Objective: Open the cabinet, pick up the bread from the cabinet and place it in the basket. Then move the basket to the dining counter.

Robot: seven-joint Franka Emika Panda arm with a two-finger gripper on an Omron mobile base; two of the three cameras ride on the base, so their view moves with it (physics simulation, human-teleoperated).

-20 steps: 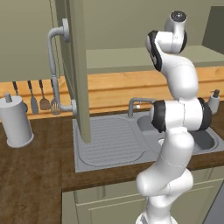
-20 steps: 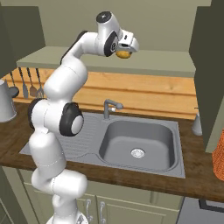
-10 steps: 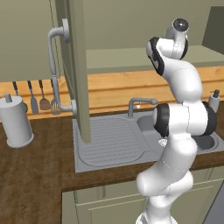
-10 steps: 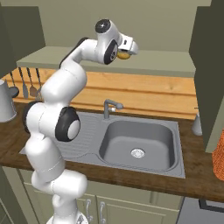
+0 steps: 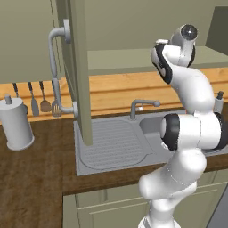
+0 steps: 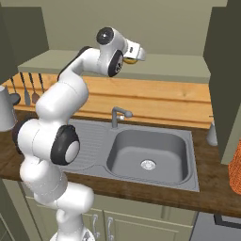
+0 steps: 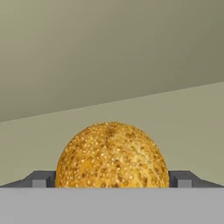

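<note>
- The gripper (image 7: 112, 181) is drawing back from the cabinet (image 5: 133, 26), its jaws closed with one fingertip (image 7: 40, 179) showing on either side of the bread (image 7: 112, 155).
- The bread is held off the cabinet shelf (image 7: 188, 127), between the fingers.
- In the right base view the bread (image 6: 130, 60) is peeking out at the front of the hand.
- One cabinet door (image 5: 76, 67) is standing swung open over the sink's draining board (image 5: 116, 144).
- The basket (image 6: 235, 164) is resting at the right end of the bench (image 6: 207, 190), right of the sink bowl (image 6: 148, 150).
</note>
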